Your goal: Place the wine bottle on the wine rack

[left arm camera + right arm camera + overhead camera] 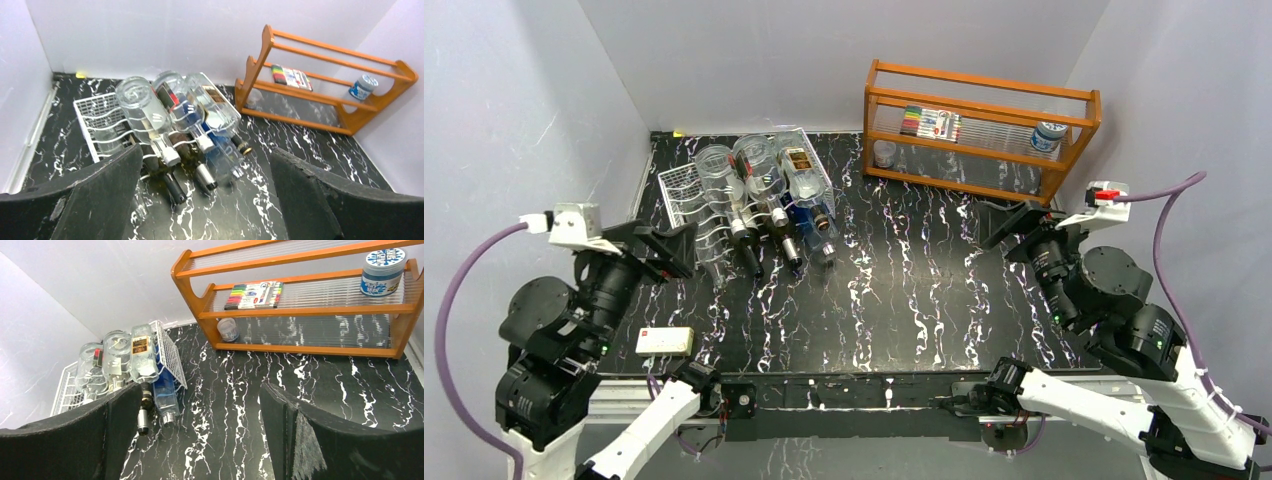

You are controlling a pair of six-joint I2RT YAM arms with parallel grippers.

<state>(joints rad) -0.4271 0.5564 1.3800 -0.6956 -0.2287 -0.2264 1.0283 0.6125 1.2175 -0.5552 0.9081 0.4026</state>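
The white wire wine rack [679, 190] stands at the back left of the black marbled table [924, 290]. Several bottles lie in it with their necks toward me. Clear ones [759, 165] fill the upper row. A dark wine bottle [749, 250], a silver-capped one [786, 245] and a blue one [812, 215] lie below. My left gripper [669, 250] hangs open and empty just left of the rack's front. In the left wrist view the rack [95, 112] and the dark wine bottle [172, 185] show between its fingers. My right gripper [1024, 225] is open and empty at the right, far from the rack [170, 357].
An orange wooden shelf [984, 130] at the back right holds a pack of markers [931, 123], a blue-and-white jar [1049, 137] and a small jar [884, 153]. A small white box [664, 341] lies at the near left edge. White walls close in three sides.
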